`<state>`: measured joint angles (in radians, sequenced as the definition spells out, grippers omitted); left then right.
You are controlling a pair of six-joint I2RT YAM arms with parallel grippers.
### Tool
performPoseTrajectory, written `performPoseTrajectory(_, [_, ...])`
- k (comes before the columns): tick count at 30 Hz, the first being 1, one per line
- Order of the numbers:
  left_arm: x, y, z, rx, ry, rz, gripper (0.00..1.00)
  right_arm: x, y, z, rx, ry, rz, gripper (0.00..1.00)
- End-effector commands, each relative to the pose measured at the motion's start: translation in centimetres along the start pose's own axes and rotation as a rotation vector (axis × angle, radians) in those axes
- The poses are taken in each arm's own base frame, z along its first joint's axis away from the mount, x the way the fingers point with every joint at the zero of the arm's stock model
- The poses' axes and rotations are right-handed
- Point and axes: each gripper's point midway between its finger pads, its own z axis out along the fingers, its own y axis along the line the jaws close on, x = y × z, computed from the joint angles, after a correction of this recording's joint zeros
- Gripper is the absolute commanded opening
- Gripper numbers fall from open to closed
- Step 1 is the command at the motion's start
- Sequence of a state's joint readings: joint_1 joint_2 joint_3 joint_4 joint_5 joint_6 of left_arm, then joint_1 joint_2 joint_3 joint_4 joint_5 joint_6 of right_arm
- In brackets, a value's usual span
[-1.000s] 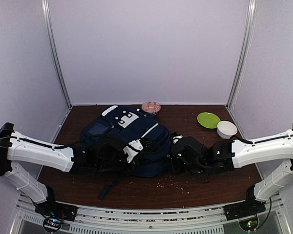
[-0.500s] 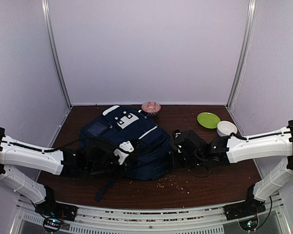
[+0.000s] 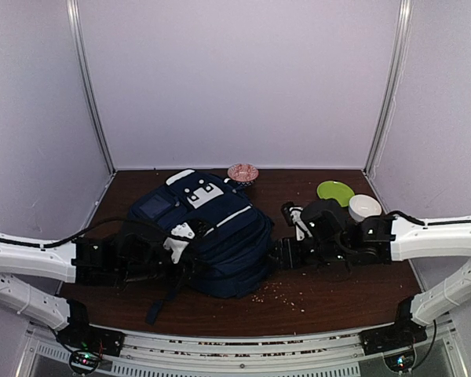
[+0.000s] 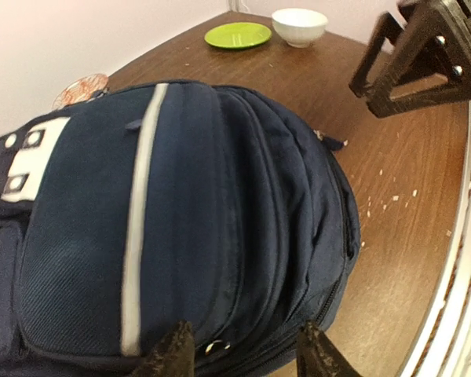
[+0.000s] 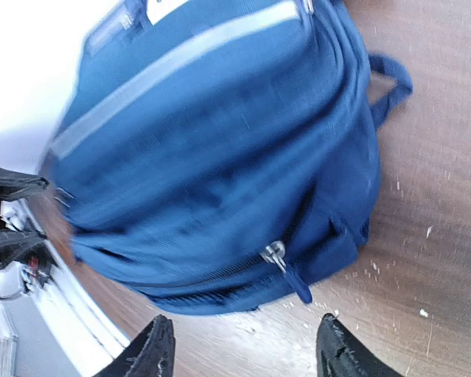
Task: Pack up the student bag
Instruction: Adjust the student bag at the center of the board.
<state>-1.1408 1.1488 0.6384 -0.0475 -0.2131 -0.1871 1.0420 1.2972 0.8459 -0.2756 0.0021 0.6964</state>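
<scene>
The student bag (image 3: 212,236) lies front-up in the middle of the table (image 3: 353,294), its zips closed and its contents hidden. The left claw (image 4: 243,357) stands open at the bag's left side, gripping nothing. The right claw (image 5: 243,353) is open just right of the bag, also holding nothing. A green plate (image 3: 335,192) and a white bowl (image 3: 365,207) sit at the far right, and a pink dish (image 3: 242,172) lies beyond the bag.

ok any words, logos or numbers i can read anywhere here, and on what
None can be read.
The student bag shows only plain white stripes and white buckle patches, with no lettering.
The pink dish behind it has a pattern too small to make out.
The green plate and white bowl are blank.
</scene>
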Motion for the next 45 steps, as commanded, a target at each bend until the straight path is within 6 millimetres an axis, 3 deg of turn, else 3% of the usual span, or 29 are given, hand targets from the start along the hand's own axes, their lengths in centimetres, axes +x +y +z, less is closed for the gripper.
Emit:
performPoseTrajectory(1, [-0.9,2.5,-3.1,-0.100,-0.032,-0.140,0.97,-3.4,0.1,-1.7,-0.039,-0.049,0.020,0.63])
performPoseTrajectory(5, [-1.1,6.3,-5.9,-0.261,-0.054,-0.293,0.98,-7.1,-1.9,-0.1,-0.055,-0.109,0.113,0.64])
performPoseTrajectory(7, [-0.1,10.3,-6.0,-0.349,-0.015,-0.442,0.98,-8.6,-2.4,1.7,-0.079,-0.113,0.148,0.64])
performPoseTrajectory(10, [1.9,14.2,-5.7,-0.384,0.005,-0.695,0.98,-10.3,-3.0,4.4,-0.103,-0.104,0.199,0.63])
performPoseTrajectory(13, [2.3,15.9,-6.1,-0.424,-0.050,-0.812,0.98,-11.0,-3.1,6.6,-0.111,-0.070,0.238,0.61])
performPoseTrajectory(17, [4.8,18.0,-6.2,-0.485,-0.069,-1.002,0.98,-9.0,-4.6,9.1,-0.049,0.005,0.280,0.56])
performPoseTrajectory(19, [5.8,19.1,-5.9,-0.465,-0.108,-1.094,0.98,-7.9,-4.3,9.9,-0.082,0.031,0.301,0.37])
performPoseTrajectory(22, [5.8,20.4,-5.1,-0.431,-0.161,-1.147,0.98,-6.5,-2.6,9.8,-0.157,0.037,0.305,0.11])
performPoseTrajectory(24, [5.8,21.0,-3.9,-0.420,-0.128,-1.140,0.97,-5.3,-1.1,9.5,-0.183,0.048,0.286,0.00])
performPoseTrajectory(30, [5.4,22.4,-2.7,-0.434,-0.087,-1.119,0.94,-2.0,5.7,6.7,-0.276,0.054,0.183,0.00])
performPoseTrajectory(34, [5.2,23.0,-2.6,-0.438,-0.069,-1.074,0.91,2.9,11.8,5.2,-0.385,0.154,0.020,0.00])
performPoseTrajectory(36, [4.9,23.2,-2.4,-0.428,-0.058,-1.047,0.89,4.4,13.1,4.6,-0.367,0.195,-0.078,0.00])
performPoseTrajectory(38, [4.6,23.4,-2.5,-0.432,-0.048,-1.020,0.88,4.1,12.8,3.6,-0.339,0.173,-0.109,0.24])
performPoseTrajectory(40, [4.6,23.6,-3.0,-0.459,-0.033,-1.012,0.90,2.5,11.3,2.5,-0.296,0.110,-0.087,0.45])
performPoseTrajectory(43, [5.1,23.6,-4.8,-0.519,-0.022,-1.021,0.96,-0.9,7.6,0.9,-0.222,0.009,-0.007,0.58])
performPoseTrajectory(45, [5.3,23.2,-6.4,-0.544,-0.041,-1.032,0.97,-3.3,4.6,0.4,-0.183,-0.056,0.079,0.61])
